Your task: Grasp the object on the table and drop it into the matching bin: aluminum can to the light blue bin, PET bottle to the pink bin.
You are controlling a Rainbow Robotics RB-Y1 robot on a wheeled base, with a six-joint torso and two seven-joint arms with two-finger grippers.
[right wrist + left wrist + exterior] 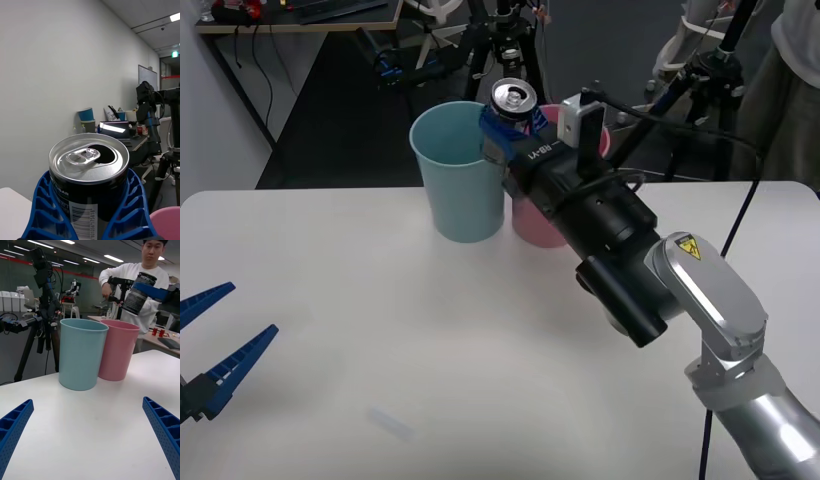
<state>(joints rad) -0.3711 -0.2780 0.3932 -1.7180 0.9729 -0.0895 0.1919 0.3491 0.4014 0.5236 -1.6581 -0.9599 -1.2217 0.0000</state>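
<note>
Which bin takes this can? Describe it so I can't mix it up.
At the far edge of the white table stand two same-shaped bins, touching. Yours is the light blue bin, on the robot's left of the pink bin; the right gripper holds the aluminum can above them.

The can (89, 176), low in the right wrist frame, bears white letters ending "GAR" and a barcode with digits. In the front view, the right arm's black housing (542, 155) reads "RB-Y1"; a yellow warning triangle (686, 246) sits lower right.

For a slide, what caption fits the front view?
Right gripper holds the small black metal can above the pale blue bucket and pink bucket.
</note>
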